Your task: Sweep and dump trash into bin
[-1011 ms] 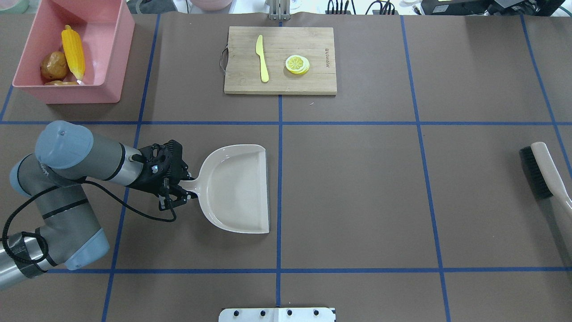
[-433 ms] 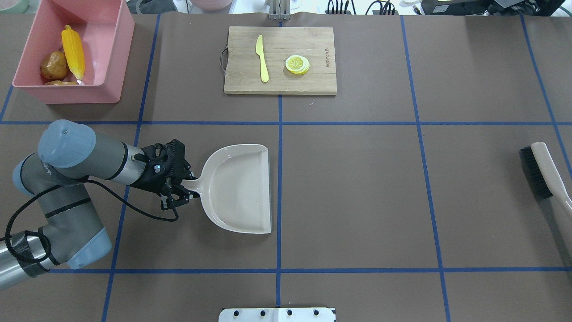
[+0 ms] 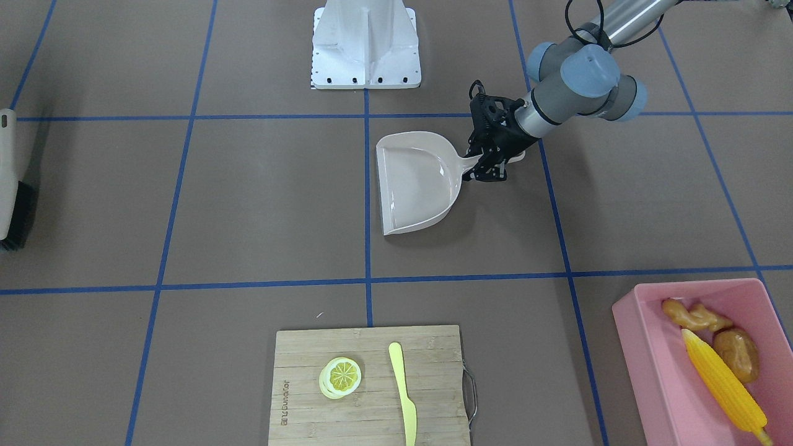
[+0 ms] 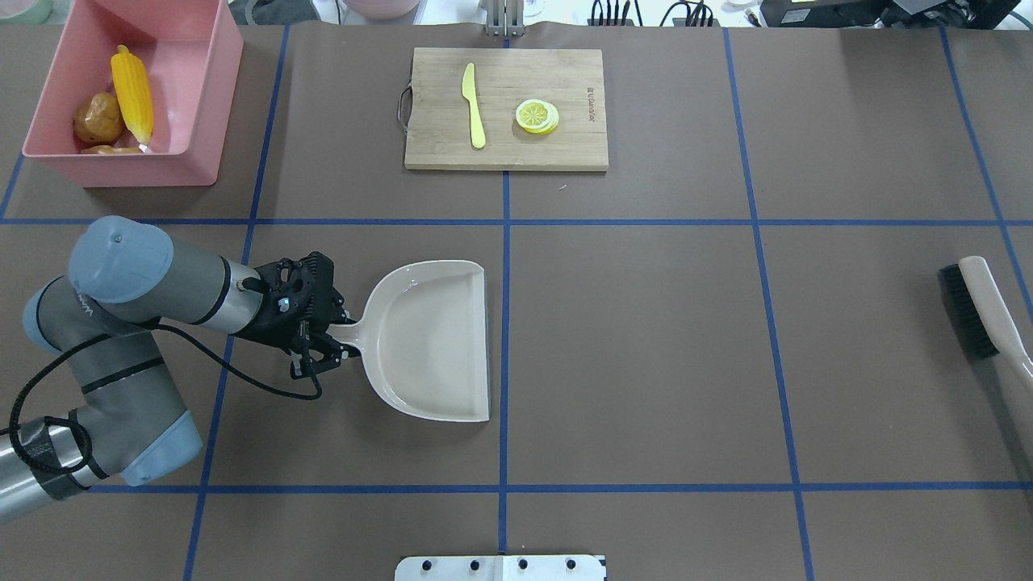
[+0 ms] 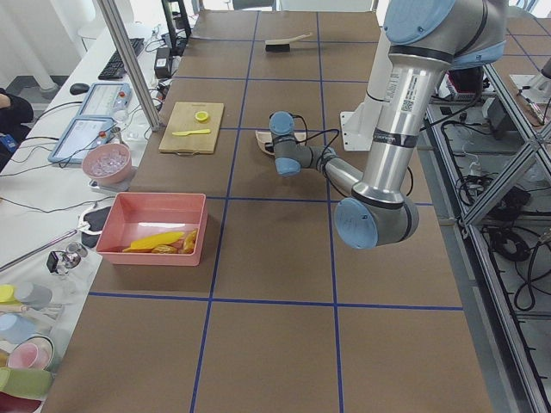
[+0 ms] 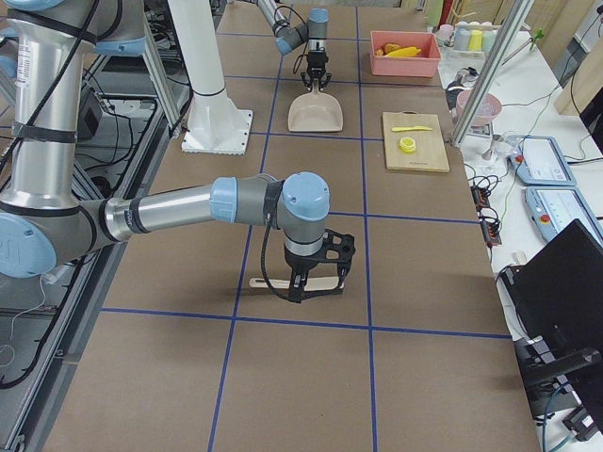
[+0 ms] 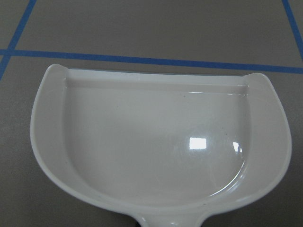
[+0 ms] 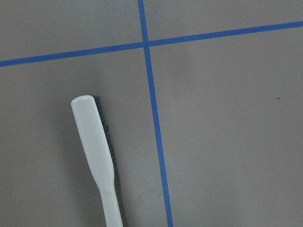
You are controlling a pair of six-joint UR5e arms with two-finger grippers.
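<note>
Looking like wrap-up, not sweeping: all three trash items sit inside the bin [image 4: 129, 168] at the 10 o'clock corner of the counter [image 4: 646, 323] in the overhead view. Corn cob [image 4: 131, 95] lies along the middle, potato [image 4: 97, 119] just beside it, ginger root [image 3: 691, 316] against the wall nearest the robot. No loose trash visible on the counter.

Dustpan [image 4: 436, 339] is empty and flat on the counter, just at 9 o'clock of centre, mouth facing 3 o'clock, well apart from the bin. Left claw [image 4: 331, 349] is clamped narrow on the dustpan handle, fingers either side of it.

Brush [image 4: 980, 311] lies on the counter at the 3 o'clock edge. Right claw [image 6: 318, 282] sits over its handle, seen only from the side camera; it's fully open, not gripping. The wrist cam shows just the brush on the counter.

My read: dump step is done, the step in hand is parking the tools. Next move calls for the left claw to open fully, then lift straight up so the fingers don't drag the pan.
</note>
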